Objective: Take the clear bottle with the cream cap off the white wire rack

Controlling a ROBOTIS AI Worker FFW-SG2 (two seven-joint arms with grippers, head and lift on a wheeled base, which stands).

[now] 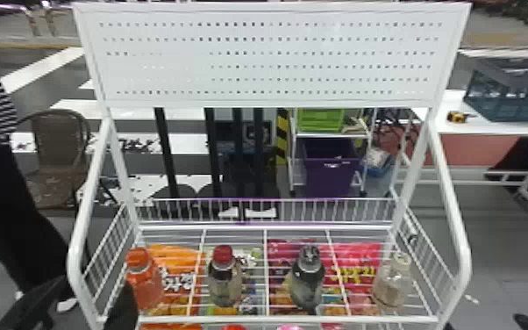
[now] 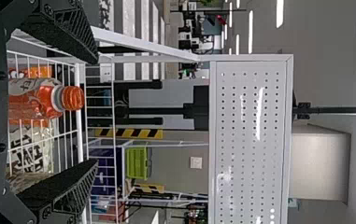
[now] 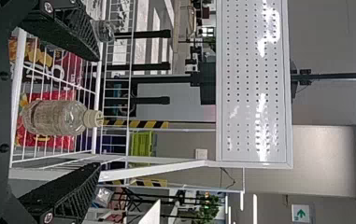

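Facing the bottle, upright at twelve o'clock from the nearer right gripper, with fingers spread.

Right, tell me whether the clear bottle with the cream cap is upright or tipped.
Upright: in the head view, the clear bottle with the cream cap stands on the white wire rack, its cap uppermost.

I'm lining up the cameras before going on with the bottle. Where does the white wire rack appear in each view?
Head view: the white wire rack spans the middle, down to the bottom edge.
Left wrist view: lying sideways, beyond the left fingers, with the orange bottle on it.
Right wrist view: lying sideways, beyond the right fingers, with the cream-capped clear bottle on it.
Shared landmark: the green crate behind the rack.
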